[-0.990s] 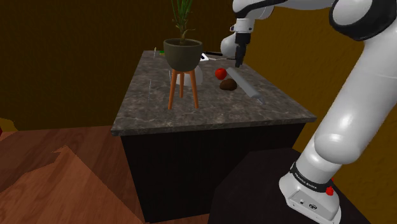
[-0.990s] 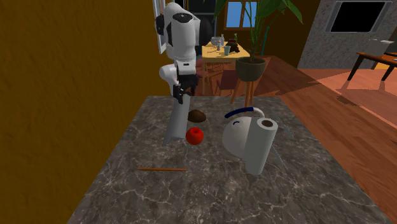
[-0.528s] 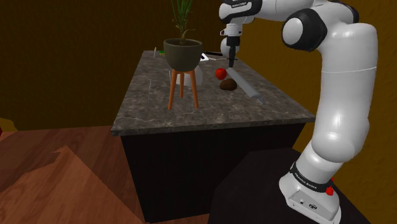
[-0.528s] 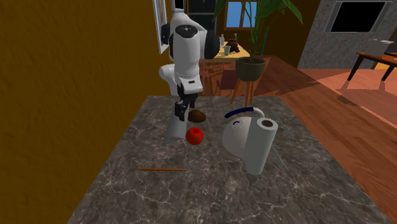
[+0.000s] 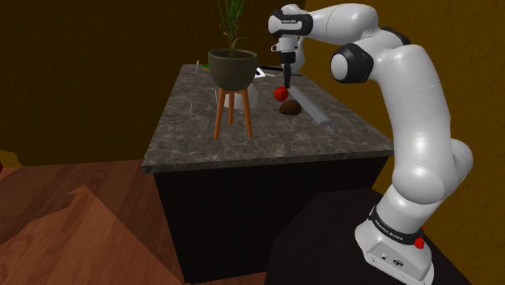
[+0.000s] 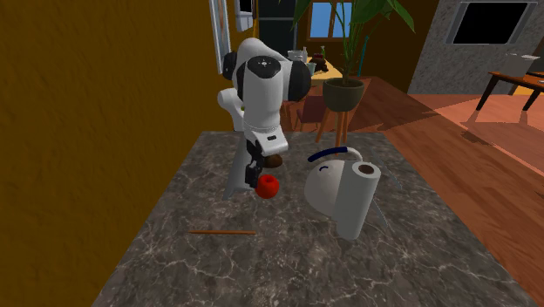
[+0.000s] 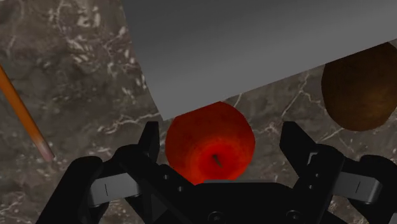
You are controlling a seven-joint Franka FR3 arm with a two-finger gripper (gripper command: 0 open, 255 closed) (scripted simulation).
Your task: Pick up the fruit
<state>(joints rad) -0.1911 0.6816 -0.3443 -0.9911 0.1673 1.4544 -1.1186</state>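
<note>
Pincer (image 7: 221,137) spread wide above the counter (image 7: 89,95), and the red apple (image 7: 210,147) sits right between its fingers, a gap on either side.

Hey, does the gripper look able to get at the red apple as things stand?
Probably yes. The gripper is open, one finger on either side of the red apple, with nothing between them and it. The grey slab and the brown fruit lie close, but not in those gaps.
</note>
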